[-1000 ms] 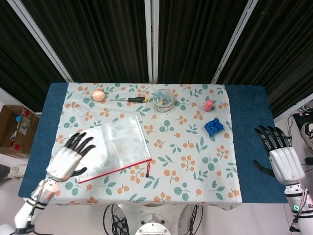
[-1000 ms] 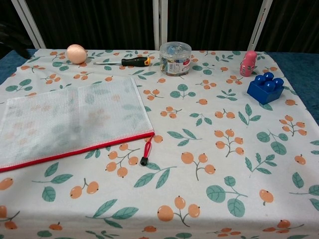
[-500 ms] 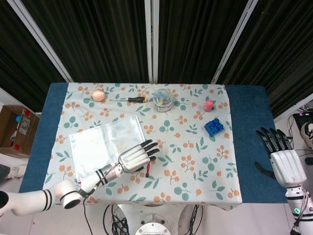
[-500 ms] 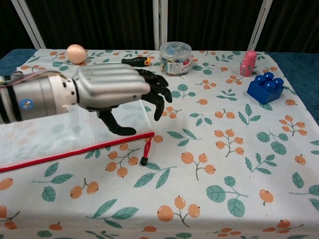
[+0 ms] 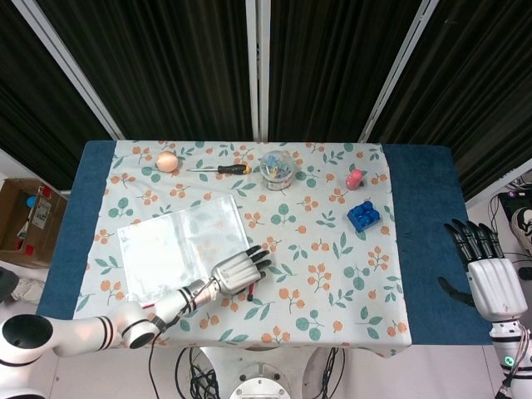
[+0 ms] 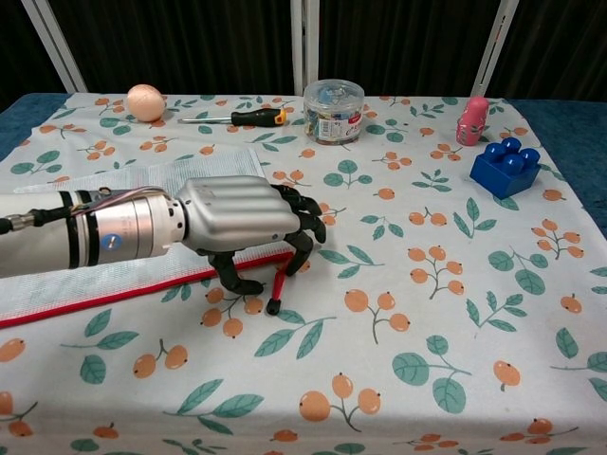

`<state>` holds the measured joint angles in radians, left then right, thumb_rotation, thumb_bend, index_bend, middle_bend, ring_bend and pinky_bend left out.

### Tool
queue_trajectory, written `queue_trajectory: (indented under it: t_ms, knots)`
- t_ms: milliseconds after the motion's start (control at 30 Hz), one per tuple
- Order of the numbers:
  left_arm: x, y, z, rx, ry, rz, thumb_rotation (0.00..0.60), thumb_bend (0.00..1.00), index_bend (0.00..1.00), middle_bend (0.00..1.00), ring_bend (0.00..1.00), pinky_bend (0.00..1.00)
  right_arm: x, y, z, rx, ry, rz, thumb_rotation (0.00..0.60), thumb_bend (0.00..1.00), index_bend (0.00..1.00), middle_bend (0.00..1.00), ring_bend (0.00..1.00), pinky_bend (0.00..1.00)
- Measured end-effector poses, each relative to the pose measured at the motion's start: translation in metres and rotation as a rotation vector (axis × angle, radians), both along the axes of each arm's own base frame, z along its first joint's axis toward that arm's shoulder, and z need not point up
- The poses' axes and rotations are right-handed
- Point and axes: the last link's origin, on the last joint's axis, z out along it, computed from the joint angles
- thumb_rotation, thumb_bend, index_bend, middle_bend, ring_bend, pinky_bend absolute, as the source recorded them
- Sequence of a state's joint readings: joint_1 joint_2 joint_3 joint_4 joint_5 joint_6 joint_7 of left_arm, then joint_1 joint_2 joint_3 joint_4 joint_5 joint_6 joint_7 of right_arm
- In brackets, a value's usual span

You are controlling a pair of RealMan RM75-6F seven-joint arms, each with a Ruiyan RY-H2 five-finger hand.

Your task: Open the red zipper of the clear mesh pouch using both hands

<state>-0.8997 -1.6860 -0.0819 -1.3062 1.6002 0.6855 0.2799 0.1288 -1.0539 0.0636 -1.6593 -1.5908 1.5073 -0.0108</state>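
Note:
The clear mesh pouch (image 5: 174,245) (image 6: 114,204) lies flat at the table's left, its red zipper (image 6: 95,301) running along the near edge. The zipper's red pull with a black tip (image 6: 277,289) (image 5: 249,293) trails off the pouch's right corner. My left hand (image 6: 248,223) (image 5: 237,270) hovers low over that corner, palm down, fingers curved downward over the zipper's end and thumb beside the pull. Nothing plainly sits in its grasp. My right hand (image 5: 489,278) stays spread, holding nothing, past the table's right edge; the chest view does not show it.
Along the far edge sit an egg (image 6: 145,101), a screwdriver (image 6: 242,118), a clear jar of clips (image 6: 334,111) and a pink figure (image 6: 472,120). A blue block (image 6: 505,168) stands at the right. A cardboard box (image 5: 25,220) is on the floor at the left.
My left hand has dropped lower and nearer, onto the pouch's right corner, with its fingers curling down by the pull. My right hand has drifted slightly outward.

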Motion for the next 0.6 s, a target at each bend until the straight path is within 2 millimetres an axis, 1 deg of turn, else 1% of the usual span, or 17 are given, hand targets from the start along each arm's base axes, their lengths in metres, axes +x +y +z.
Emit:
queue_trajectory:
  t_ms: [200,333,533,600]
  knots:
    - [-0.0006,0.0002,-0.0022,-0.003,-0.001,0.013,0.600,0.28,0.49,0.16,0.06,0.11,-0.0012,-0.0005,-0.0011,0.002,-0.002,0.002,0.600,0.12,0.00,0.06,0.00,0.00]
    - [0.0001,0.0009,-0.0040,-0.002,-0.010,0.021,0.600,0.29,0.52,0.16,0.06,0.11,-0.0026,-0.0003,-0.0005,0.000,-0.002,-0.001,0.600,0.12,0.00,0.06,0.00,0.00]
    - [-0.0017,0.0022,-0.0052,0.004,-0.015,0.033,0.600,0.39,0.59,0.19,0.06,0.11,-0.0040,-0.0013,-0.0014,0.005,-0.005,-0.002,0.600,0.12,0.00,0.07,0.00,0.00]
    - [-0.0018,0.0022,-0.0046,0.013,-0.023,0.034,0.600,0.44,0.61,0.20,0.07,0.12,-0.0037,-0.0022,-0.0019,0.007,-0.007,0.001,0.600,0.12,0.00,0.07,0.00,0.00]
